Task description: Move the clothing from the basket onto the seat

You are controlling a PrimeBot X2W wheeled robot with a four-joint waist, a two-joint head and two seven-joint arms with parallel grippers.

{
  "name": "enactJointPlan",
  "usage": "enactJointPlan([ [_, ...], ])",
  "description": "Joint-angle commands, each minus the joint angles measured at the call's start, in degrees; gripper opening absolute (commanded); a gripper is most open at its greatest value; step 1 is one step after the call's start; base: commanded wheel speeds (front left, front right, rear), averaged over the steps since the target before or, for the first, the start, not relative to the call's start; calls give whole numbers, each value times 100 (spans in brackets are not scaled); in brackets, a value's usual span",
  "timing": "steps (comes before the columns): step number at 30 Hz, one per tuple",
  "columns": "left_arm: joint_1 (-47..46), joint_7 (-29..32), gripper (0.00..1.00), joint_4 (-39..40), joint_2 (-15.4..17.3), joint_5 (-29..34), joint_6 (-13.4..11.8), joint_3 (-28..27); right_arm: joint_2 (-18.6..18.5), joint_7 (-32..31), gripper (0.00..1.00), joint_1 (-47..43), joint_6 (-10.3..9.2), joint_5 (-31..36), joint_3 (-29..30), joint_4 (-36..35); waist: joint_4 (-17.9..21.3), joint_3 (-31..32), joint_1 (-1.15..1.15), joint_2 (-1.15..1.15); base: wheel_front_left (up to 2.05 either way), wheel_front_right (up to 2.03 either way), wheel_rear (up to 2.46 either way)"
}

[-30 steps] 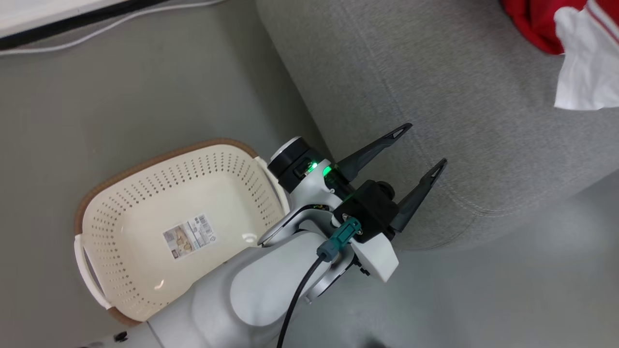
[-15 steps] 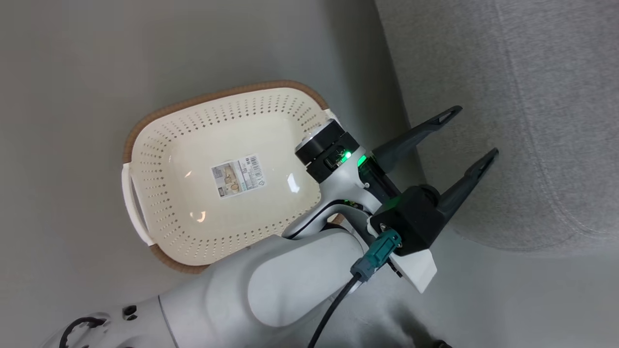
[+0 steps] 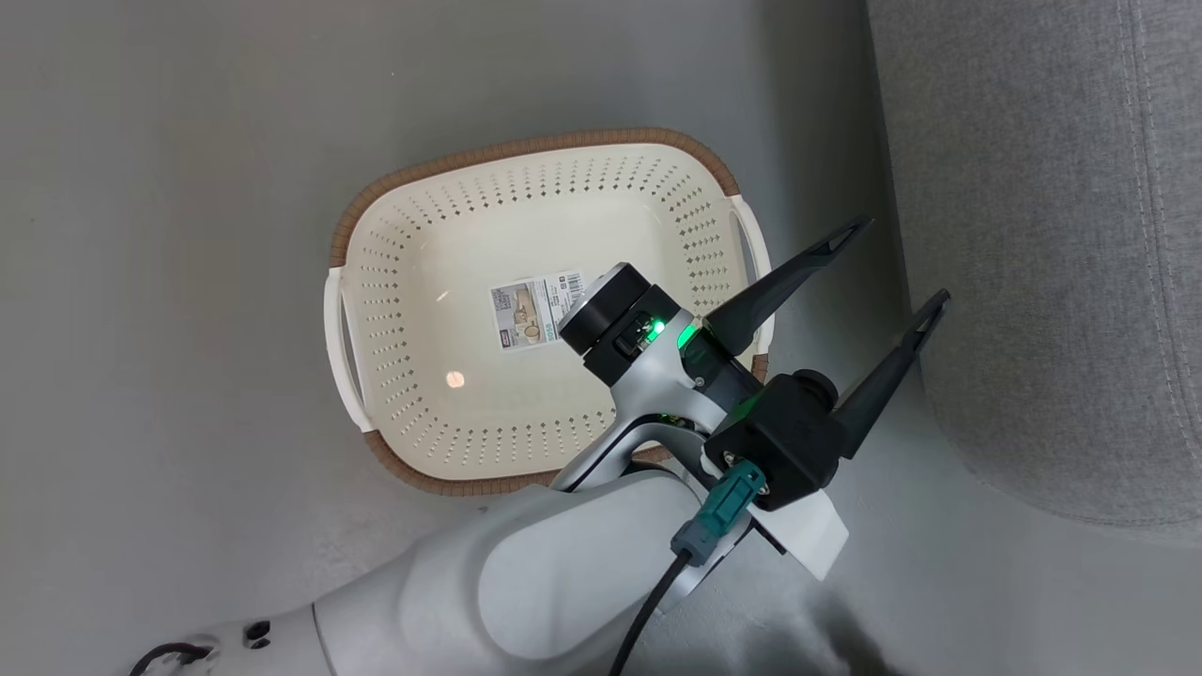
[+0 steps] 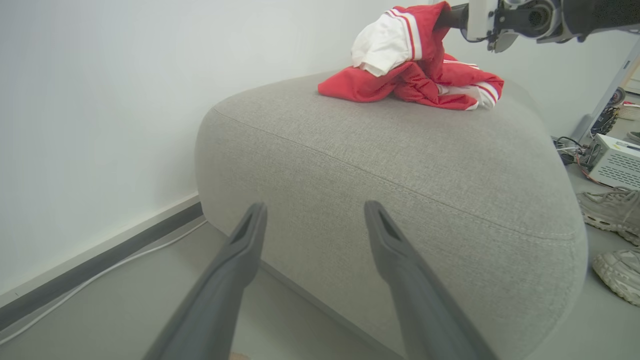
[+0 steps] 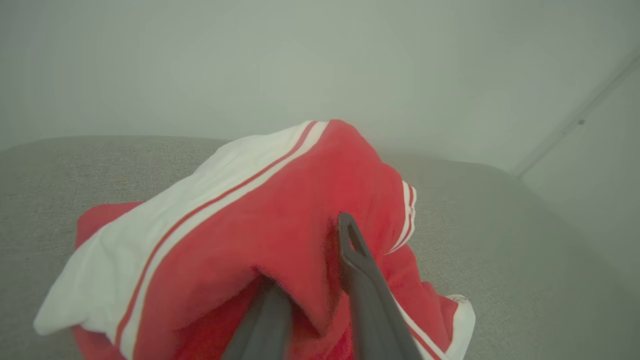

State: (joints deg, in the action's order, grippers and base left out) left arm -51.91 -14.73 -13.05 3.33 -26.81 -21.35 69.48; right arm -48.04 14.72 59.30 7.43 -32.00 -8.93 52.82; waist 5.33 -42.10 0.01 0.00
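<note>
Clothing (image 5: 280,220) on seat (image 4: 400,165) — looks soft, light, floppy.
Right gripper (image 5: 310,255) reaches into a raised red fold above seat — bunched folds likely hold best; left gripper (image 4: 315,206) spread wide beside seat.

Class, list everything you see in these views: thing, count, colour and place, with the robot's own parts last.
basket: one, cream with brown rim, on the floor beside the seat, no clothing in it
label: one, white paper, on the basket's bottom
seat: one, light grey, right of the basket
clothing: a heap, count unclear, red and white, on top of the seat
shoes: two, grey, on the floor by the seat
box: one, white, beyond the shoes
cable: one, white, along the wall
left gripper: dark, open, over the gap between basket and seat
right gripper: dark, slightly open, in the clothing
</note>
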Motion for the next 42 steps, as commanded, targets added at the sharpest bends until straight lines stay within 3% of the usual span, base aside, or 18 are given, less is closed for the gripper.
enactJointPlan([
  [1,186,-27,100,190,-46,21,-49,-217,-280,28,100,-491,6,-179,-215,-216,23,123,-1,0,0,0,0],
  [8,562,-27,100,277,-46,140,32,-553,-198,28,100,-1350,6,-126,-581,-976,96,561,-1,0,0,0,0],
  [20,1754,-27,100,214,-46,402,312,-1515,351,28,100,-2936,6,-101,-378,-2766,-151,1731,-1,0,0,0,0],
  [29,2962,-27,100,208,-44,764,668,-2760,882,28,100,-3740,6,-105,-270,-3664,-628,2649,-1,0,0,0,0],
  [34,3661,-27,100,130,12,957,896,-3676,1390,28,100,-4240,6,10,-244,-4064,-864,3132,-1,0,0,0,0],
  [42,4349,-27,100,78,72,1134,1085,-4820,2036,28,100,-4806,6,373,-66,-4356,-995,3583,-1,0,0,0,0],
])
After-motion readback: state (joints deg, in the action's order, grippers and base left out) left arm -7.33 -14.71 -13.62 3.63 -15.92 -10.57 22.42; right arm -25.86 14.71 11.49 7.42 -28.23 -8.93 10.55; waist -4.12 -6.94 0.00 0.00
